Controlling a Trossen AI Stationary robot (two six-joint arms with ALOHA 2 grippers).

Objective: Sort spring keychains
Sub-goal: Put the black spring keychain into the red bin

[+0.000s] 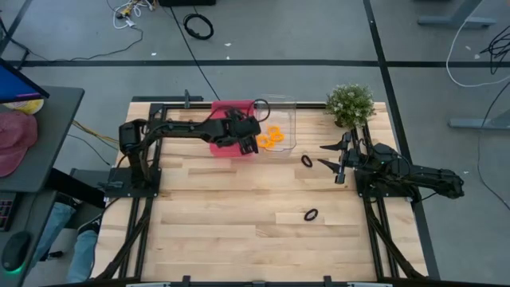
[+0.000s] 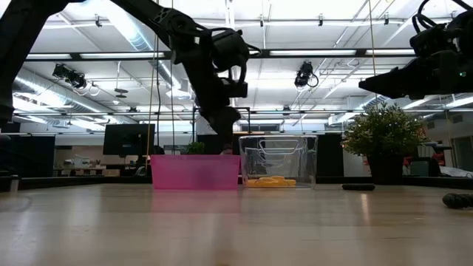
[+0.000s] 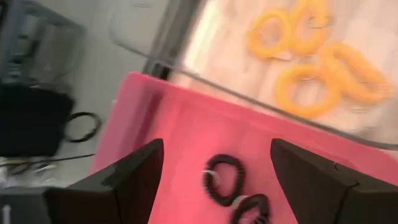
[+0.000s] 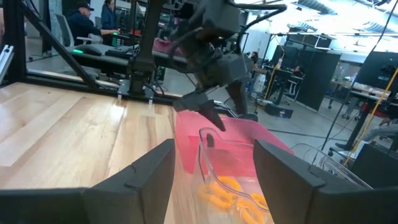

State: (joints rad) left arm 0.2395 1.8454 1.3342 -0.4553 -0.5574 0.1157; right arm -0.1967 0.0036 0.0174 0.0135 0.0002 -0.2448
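Pale wood planks make up the table [image 1: 239,215], and nearest the front edge one black spring keychain [image 1: 311,214] lies alone on the boards, right of centre. Farther back a second black keychain [image 1: 307,161] lies just left of the right gripper [image 1: 330,157], which hangs above the right side of the table with its fingers spread and nothing between them. Beyond these, at the far edge, a pink bin [image 1: 219,145] and a clear bin [image 1: 285,131] stand side by side, touching or nearly so. The left gripper [image 1: 249,142] hovers over the pink bin's right end, its fingers [image 3: 118,186] spread wide and empty. In the left wrist view two black keychains [image 3: 224,179] lie on the pink floor directly below it. Several orange keychains [image 3: 311,56] lie bunched in the clear bin. A small potted plant [image 1: 350,104] stands at the far right corner. No brand, label or readable writing shows on any of these things.
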